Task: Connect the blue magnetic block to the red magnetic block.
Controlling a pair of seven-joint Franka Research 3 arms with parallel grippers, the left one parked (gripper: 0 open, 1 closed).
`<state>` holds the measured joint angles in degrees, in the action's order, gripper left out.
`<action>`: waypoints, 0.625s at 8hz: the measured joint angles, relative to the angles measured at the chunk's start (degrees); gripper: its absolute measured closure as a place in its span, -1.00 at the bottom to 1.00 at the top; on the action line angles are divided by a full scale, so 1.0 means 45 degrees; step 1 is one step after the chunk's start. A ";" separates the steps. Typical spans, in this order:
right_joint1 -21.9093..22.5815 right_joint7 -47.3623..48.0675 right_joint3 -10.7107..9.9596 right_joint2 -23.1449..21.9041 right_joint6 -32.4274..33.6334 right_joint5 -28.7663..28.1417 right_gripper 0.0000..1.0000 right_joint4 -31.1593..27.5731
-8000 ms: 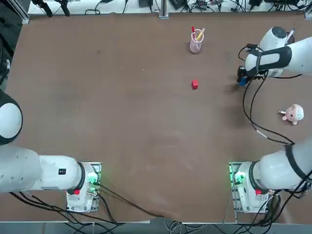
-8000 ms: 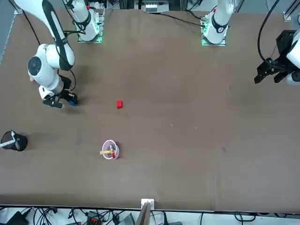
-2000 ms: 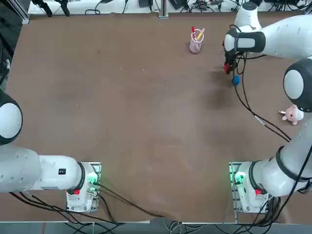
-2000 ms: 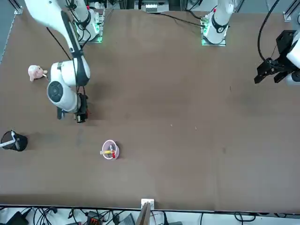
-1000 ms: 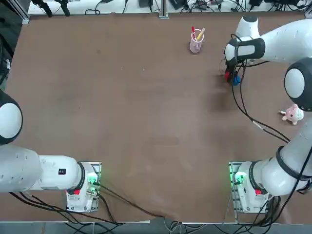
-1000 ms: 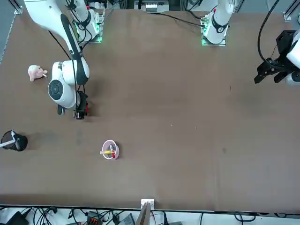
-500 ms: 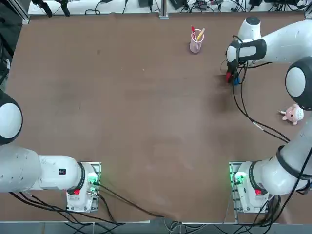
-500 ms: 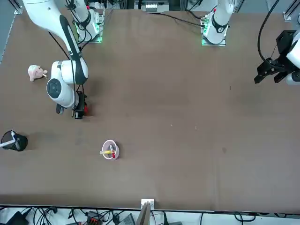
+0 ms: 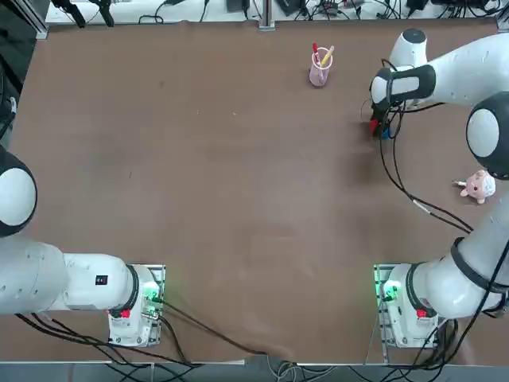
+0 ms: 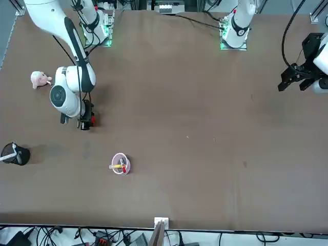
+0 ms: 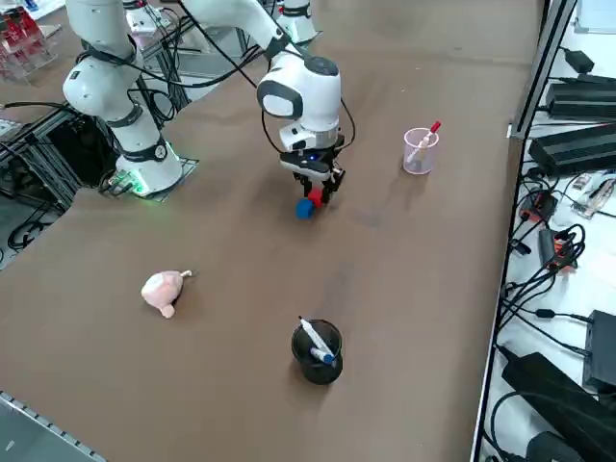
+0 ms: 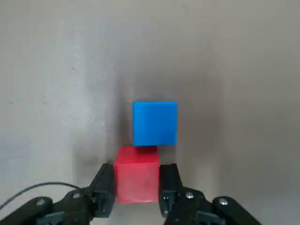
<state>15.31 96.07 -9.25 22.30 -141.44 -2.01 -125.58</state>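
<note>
Basically, we've got R gripper (image 12: 137, 188) pinching red magnetic block (image 12: 137, 178), blue magnetic block (image 12: 154, 123) right at its side, prob. touching. Join looks approx. done; can't tell if magnets hold. Left: confirm bond, let go, back off.

You will find no readable text, label, brand, number or sign here. In the overhead picture, on the front and side pictures, and in the wrist picture, I can read for you not one word, not one letter and not one figure, near the claw or well apart from it.
</note>
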 joint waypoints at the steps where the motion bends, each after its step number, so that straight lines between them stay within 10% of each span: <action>1: -0.0003 0.0000 0.0000 0.0003 -0.0002 -0.0001 0.03 -0.0019; 5: -0.0008 0.0001 0.0000 -0.0003 -0.0055 -0.0003 0.03 -0.0080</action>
<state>15.27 96.07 -9.25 22.29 -141.69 -2.02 -125.94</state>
